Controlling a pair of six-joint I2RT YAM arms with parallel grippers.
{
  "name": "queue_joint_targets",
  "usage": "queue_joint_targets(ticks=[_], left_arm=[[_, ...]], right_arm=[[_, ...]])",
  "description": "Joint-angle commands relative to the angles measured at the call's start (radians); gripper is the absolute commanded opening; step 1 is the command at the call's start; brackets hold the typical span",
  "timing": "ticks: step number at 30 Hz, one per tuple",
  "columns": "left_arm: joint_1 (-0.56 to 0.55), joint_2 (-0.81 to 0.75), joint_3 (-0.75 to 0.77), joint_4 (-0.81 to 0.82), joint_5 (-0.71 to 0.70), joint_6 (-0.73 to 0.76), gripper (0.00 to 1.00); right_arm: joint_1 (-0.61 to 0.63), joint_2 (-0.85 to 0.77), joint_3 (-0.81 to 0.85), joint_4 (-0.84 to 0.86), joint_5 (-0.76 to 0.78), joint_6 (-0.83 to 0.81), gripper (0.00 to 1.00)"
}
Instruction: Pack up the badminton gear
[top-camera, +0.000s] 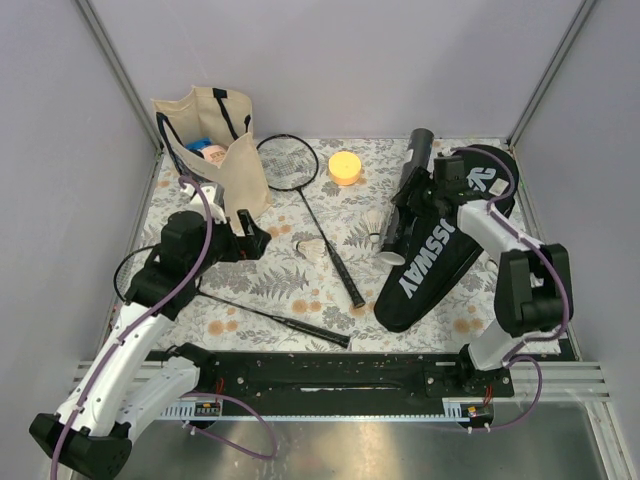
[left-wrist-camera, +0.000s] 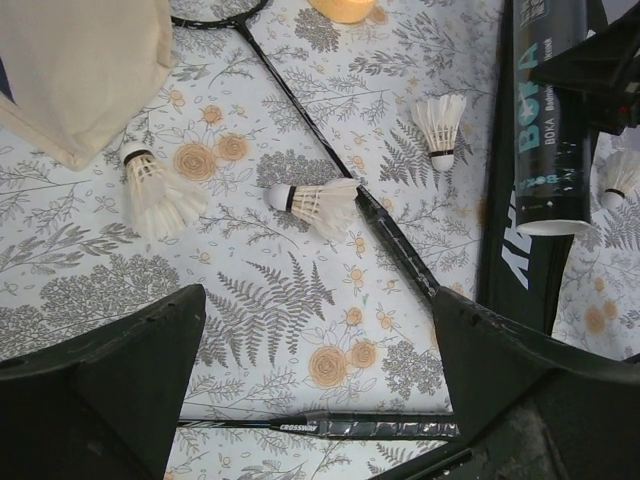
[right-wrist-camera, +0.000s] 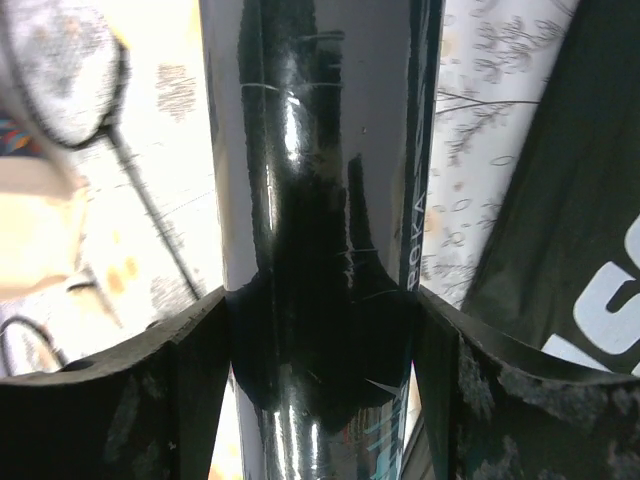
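Top camera sits high at the near edge, looking down across the whole surface (top-camera: 280, 275). Left wrist camera hangs fairly close, facing down at shuttlecocks (left-wrist-camera: 310, 200), tube (left-wrist-camera: 550, 120) upper right. Right wrist camera's jammed right up against that same tube (right-wrist-camera: 320, 200), filling mid-frame.

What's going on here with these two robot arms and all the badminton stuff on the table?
The robot is packing up badminton gear. Its right gripper is clamped around the black BOKA shuttlecock tube, which is held above the edge of the black racket cover. The left gripper hangs open and empty above loose shuttlecocks on the flowered tablecloth. Both rackets lie out on the cloth, not yet packed.
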Motion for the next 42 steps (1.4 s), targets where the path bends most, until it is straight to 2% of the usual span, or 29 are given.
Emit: queue_joint_targets(ticks=[1, 8, 12, 16, 20, 25, 31, 36, 39, 42], left_arm=[[0.002, 0.041, 0.046, 0.031, 0.081, -0.080, 0.98], [0.002, 0.063, 0.017, 0.186, 0.297, -0.238, 0.99], [0.002, 0.104, 0.003, 0.258, 0.374, -0.279, 0.99], [0.002, 0.136, -0.037, 0.388, 0.481, -0.362, 0.99], [-0.018, 0.168, -0.066, 0.502, 0.549, -0.437, 0.99], [-0.063, 0.188, -0.109, 0.597, 0.540, -0.481, 0.99], [-0.089, 0.213, -0.176, 0.709, 0.534, -0.565, 0.99], [-0.092, 0.204, -0.193, 0.745, 0.506, -0.600, 0.90], [-0.093, 0.173, -0.198, 0.718, 0.462, -0.597, 0.80], [-0.090, 0.135, -0.203, 0.686, 0.407, -0.606, 0.70]], right_arm=[[0.008, -0.152, -0.037, 0.030, -0.146, -0.032, 0.55], [0.145, -0.364, -0.158, 0.085, -0.281, -0.012, 0.54], [0.268, -0.461, -0.255, 0.226, -0.348, 0.076, 0.55], [0.371, -0.519, -0.315, 0.368, -0.396, 0.149, 0.55], [0.466, -0.524, -0.304, 0.397, -0.422, 0.159, 0.56], [0.538, -0.496, -0.290, 0.451, -0.447, 0.172, 0.56], [0.566, -0.455, -0.286, 0.518, -0.485, 0.192, 0.56], [0.568, -0.417, -0.307, 0.590, -0.551, 0.226, 0.57], [0.568, -0.418, -0.318, 0.586, -0.554, 0.226, 0.63], [0.568, -0.432, -0.316, 0.528, -0.537, 0.199, 0.79]])
